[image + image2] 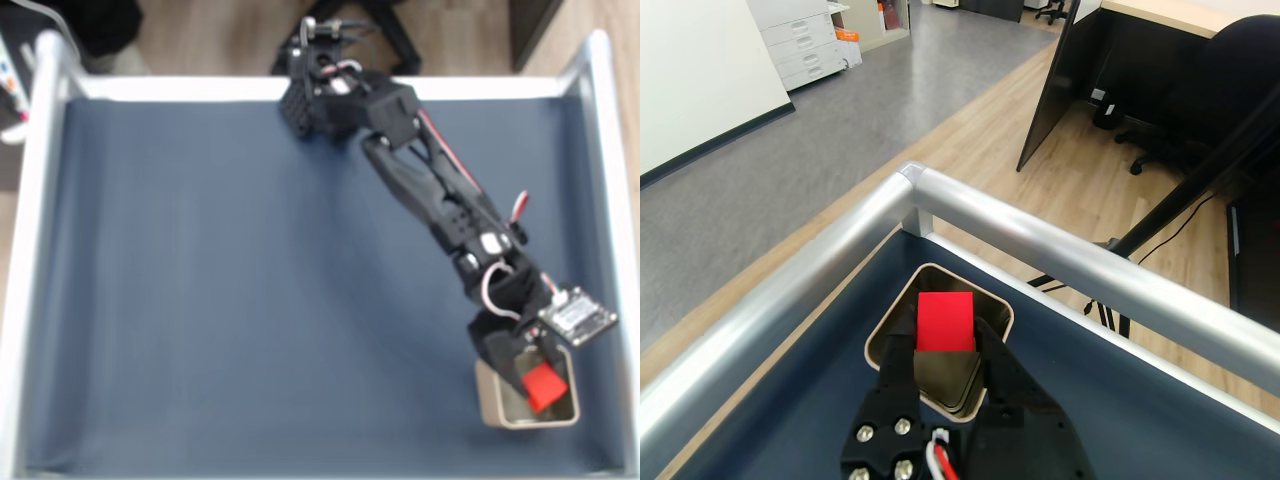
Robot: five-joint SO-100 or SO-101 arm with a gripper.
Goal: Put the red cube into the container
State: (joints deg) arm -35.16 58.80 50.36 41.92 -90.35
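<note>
Your black two-finger gripper (945, 345) is pinching the small matte red cube (945, 322) — jaws narrow, right over the square silver-beige tin container (490, 400). In the fixed view the arm stretches toward 5 o'clock on the blue mat (250, 300).

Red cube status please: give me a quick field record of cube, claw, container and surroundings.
red cube: between the claw's fingers, over the container's opening
claw: shut on the red cube, reaching over the tin
container: square tin near the lower right corner of the blue mat in the fixed view
release: not yet done
blue mat: framed by a silver rail
</note>
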